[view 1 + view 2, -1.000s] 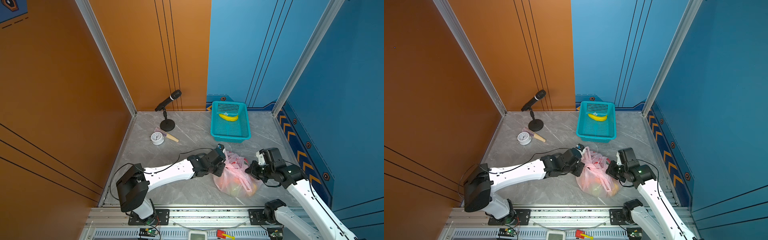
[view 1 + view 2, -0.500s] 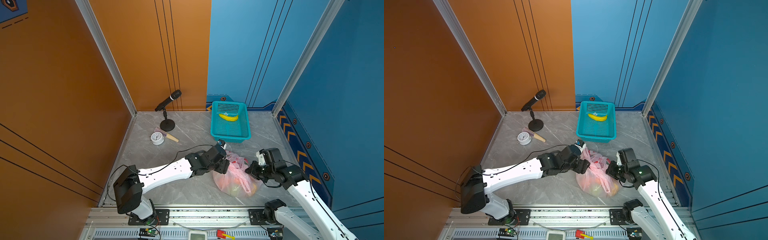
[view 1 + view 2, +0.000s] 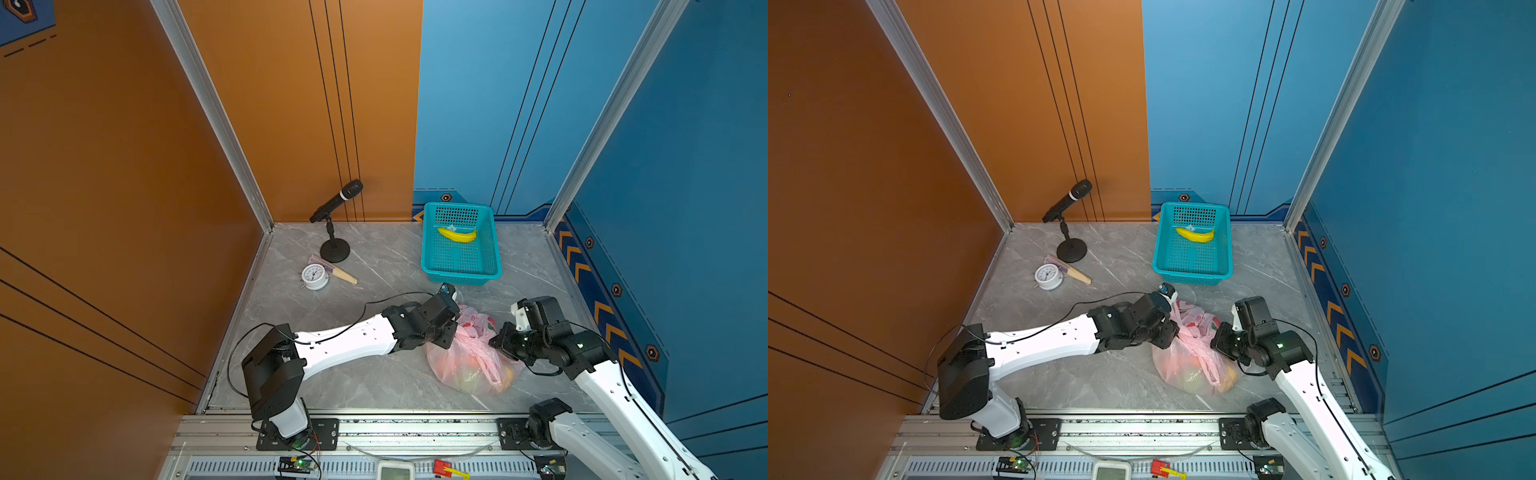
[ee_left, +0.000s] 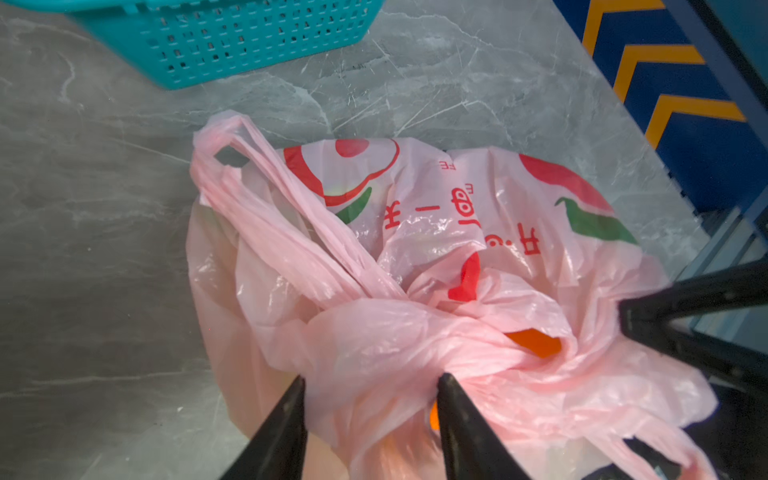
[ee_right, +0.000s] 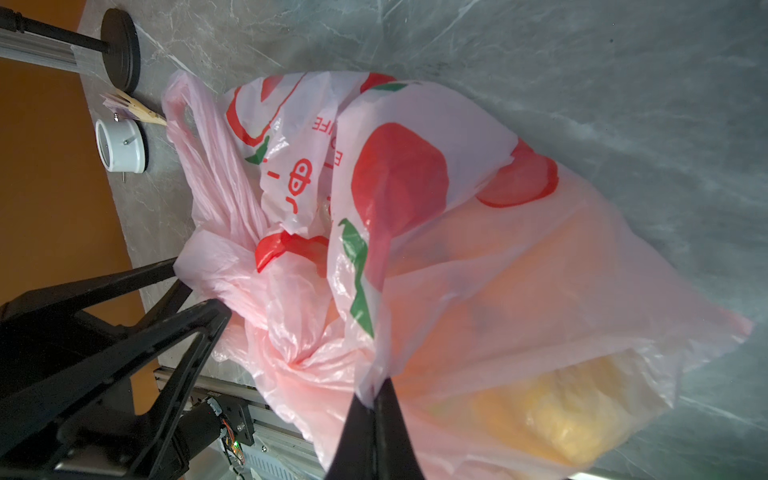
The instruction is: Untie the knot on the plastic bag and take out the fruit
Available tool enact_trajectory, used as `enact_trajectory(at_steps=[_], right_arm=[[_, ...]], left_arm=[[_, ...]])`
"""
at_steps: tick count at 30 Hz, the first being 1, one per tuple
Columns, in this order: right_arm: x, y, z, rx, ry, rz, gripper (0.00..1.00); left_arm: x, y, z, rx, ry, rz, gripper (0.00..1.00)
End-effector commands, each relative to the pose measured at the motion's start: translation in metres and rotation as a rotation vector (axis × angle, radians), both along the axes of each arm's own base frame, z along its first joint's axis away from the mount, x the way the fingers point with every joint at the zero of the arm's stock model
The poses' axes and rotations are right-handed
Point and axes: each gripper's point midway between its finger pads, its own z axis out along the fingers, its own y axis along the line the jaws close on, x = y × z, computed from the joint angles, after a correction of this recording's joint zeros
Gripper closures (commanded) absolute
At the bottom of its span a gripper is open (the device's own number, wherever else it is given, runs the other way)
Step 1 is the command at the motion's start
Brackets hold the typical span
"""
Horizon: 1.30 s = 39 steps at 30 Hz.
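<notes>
**A:** Where is the plastic bag [image 3: 469, 365]?

**B:** It lies on the grey table [image 3: 353, 386], near the front edge and between the two arms in both top views. The teal basket [image 3: 459, 277] stands behind it, apart from it, with a banana [image 3: 457, 235] inside.

**A:** And the knot [image 4: 386, 332]?

**B:** It sits on top of the bag, toward the left arm. The handle loops are twisted into one pink bunch, not yet undone. One loop trails away from it (its far end reaches the marble, in the left wrist view).

**A:** What about the left gripper [image 4: 372, 395]?

**B:** Its jaws stand partway apart, one on each side of that bunch. The plastic fills the gap and meets both fingers, but I cannot tell whether they press it.

**A:** The right gripper [image 5: 378, 399]?

**B:** Its jaws are together, pinching a fold of the bag's wall. That is on the bag's right side in both top views. The film runs taut up to the tips.

**A:** Where is the fruit [image 4: 536, 343]?

**B:** It is inside the bag. An orange piece shows through a gap just beside the knot. In the right wrist view, orange and yellow shapes show through the film lower down. They are too blurred to tell their kinds.

**A:** Anything else on the table?

**B:** A microphone [image 3: 336, 199] on a round stand and a white clock [image 3: 314, 276]. They are near each other toward the far left corner, well apart from the bag.
</notes>
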Motion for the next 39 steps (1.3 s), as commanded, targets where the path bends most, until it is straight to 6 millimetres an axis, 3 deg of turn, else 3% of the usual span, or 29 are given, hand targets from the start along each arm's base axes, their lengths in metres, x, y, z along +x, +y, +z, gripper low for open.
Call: enact_trajectory(at_steps=[1,8,19,25,28,33,39], right_arm=[[-0.003,-0.007,-0.003,-0.031,0.001,-0.024,1.00],[-0.008,-0.014,-0.001,-0.055,-0.018,-0.044,1.00],[-0.026,-0.041,-0.001,-0.130,-0.028,-0.115,1.00],[-0.036,-0.055,-0.002,-0.144,-0.045,-0.187,1.00],[-0.033,-0.059,0.018,-0.128,-0.112,-0.219,0.90],[-0.021,-0.057,0.072,-0.145,-0.307,-0.142,0.70],[-0.014,-0.027,0.084,-0.174,-0.344,0.124,0.55]], left_arm=[[0.006,0.007,-0.004,0.037,-0.014,0.038,0.54],[0.013,0.025,-0.007,0.090,-0.020,0.087,0.74],[0.026,0.057,-0.004,0.111,-0.033,0.172,0.85],[0.033,0.063,0.004,0.084,-0.045,0.204,0.87],[0.032,0.051,0.012,0.048,-0.052,0.169,0.86],[0.031,0.041,0.015,0.031,-0.046,0.150,0.86],[0.028,0.031,0.016,0.003,-0.029,0.128,0.84]])
